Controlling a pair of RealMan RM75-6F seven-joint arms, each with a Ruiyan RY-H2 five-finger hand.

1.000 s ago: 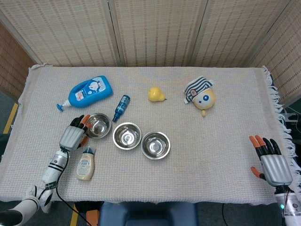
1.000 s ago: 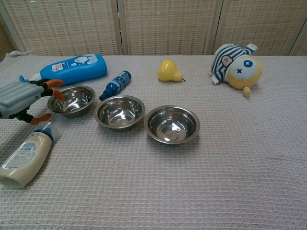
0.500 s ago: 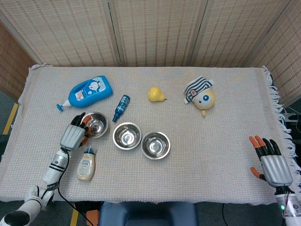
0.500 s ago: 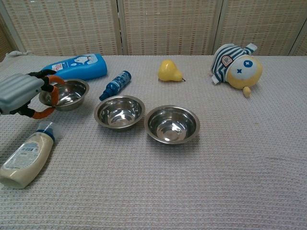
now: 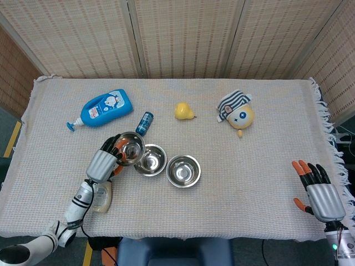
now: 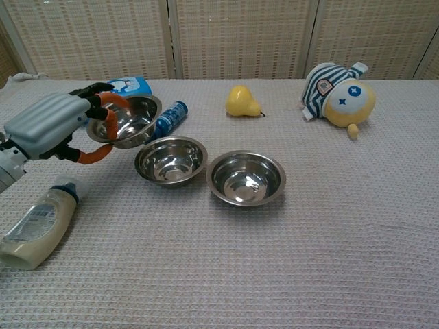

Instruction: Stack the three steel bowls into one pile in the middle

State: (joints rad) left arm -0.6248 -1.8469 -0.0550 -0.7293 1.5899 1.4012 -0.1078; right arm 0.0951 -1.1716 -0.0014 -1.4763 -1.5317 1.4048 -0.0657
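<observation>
My left hand (image 5: pixel 105 162) (image 6: pixel 58 125) grips a steel bowl (image 5: pixel 130 147) (image 6: pixel 130 120) by its rim and holds it tilted in the air, just left of and above the middle bowl (image 5: pixel 151 160) (image 6: pixel 171 160). A third steel bowl (image 5: pixel 183 170) (image 6: pixel 246 177) rests on the cloth touching the middle one on its right. My right hand (image 5: pixel 320 190) hovers at the table's near right corner, fingers spread, holding nothing; only the head view shows it.
A cream bottle (image 5: pixel 100 197) (image 6: pixel 34 223) lies near my left forearm. A blue lotion bottle (image 5: pixel 103 107), a small blue bottle (image 5: pixel 144 121) (image 6: pixel 169 117), a yellow pear (image 5: pixel 183 111) (image 6: pixel 243 101) and a plush toy (image 5: pixel 237 113) (image 6: pixel 341 88) lie farther back.
My left hand has lifted the left bowl off the cloth and carried it right, toward the middle bowl. The right hand has barely moved.
</observation>
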